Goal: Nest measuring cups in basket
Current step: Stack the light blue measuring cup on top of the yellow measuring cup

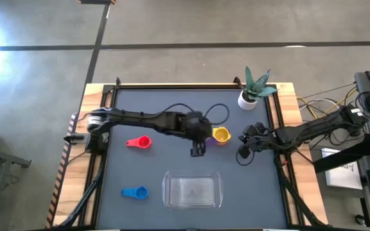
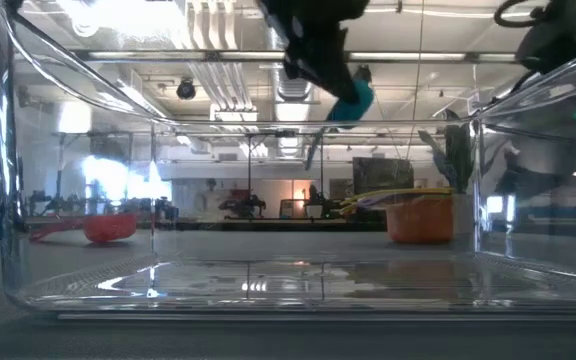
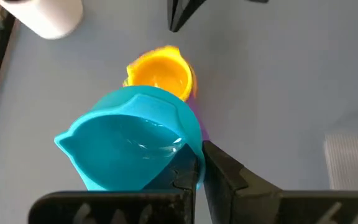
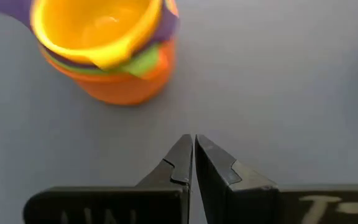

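With four cups stacked (image 1: 221, 135) at centre frame, the left gripper (image 3: 197, 171) is clamping the light blue cup (image 3: 132, 140), right gripper (image 4: 193, 155) moving closed and empty; red cup (image 1: 140, 142), blue cup (image 1: 135, 192) and empty basket (image 1: 192, 190) are waiting.

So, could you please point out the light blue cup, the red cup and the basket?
light blue cup (image 3: 126, 146): left wrist view, inside of bowl.
red cup (image 1: 143, 142): high view, bowl.
basket (image 1: 193, 204): high view, near wall's rim.

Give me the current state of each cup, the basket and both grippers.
Light blue cup: held aloft in the left gripper, shut on it.
Nested stack: yellow on top, on the table.
Red cup: loose on the table.
Blue cup: loose on the table.
Basket: empty.
Right gripper: shut, empty, beside the stack.
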Robot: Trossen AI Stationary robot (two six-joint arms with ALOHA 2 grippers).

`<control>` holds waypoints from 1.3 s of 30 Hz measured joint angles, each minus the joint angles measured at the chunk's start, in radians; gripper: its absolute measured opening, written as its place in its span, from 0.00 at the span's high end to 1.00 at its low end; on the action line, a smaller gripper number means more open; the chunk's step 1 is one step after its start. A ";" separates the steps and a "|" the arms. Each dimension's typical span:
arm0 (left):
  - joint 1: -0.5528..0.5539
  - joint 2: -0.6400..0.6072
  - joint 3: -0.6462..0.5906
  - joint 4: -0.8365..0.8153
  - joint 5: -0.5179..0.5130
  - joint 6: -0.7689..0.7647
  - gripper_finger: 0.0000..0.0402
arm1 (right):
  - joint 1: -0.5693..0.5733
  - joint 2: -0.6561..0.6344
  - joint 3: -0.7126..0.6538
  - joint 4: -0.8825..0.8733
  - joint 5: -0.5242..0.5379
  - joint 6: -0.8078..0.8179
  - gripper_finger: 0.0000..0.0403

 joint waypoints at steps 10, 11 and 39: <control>-0.006 -0.162 -0.250 0.098 0.000 -0.058 1.00 | -0.116 0.228 -0.003 0.285 -0.116 -0.097 0.98; -0.009 -0.164 -0.256 0.094 0.000 -0.058 1.00 | -0.129 0.251 -0.003 0.324 -0.135 -0.110 0.98; -0.013 0.021 -0.017 -0.170 -0.112 0.214 1.00 | -0.167 0.571 0.187 0.559 -0.265 -0.292 0.98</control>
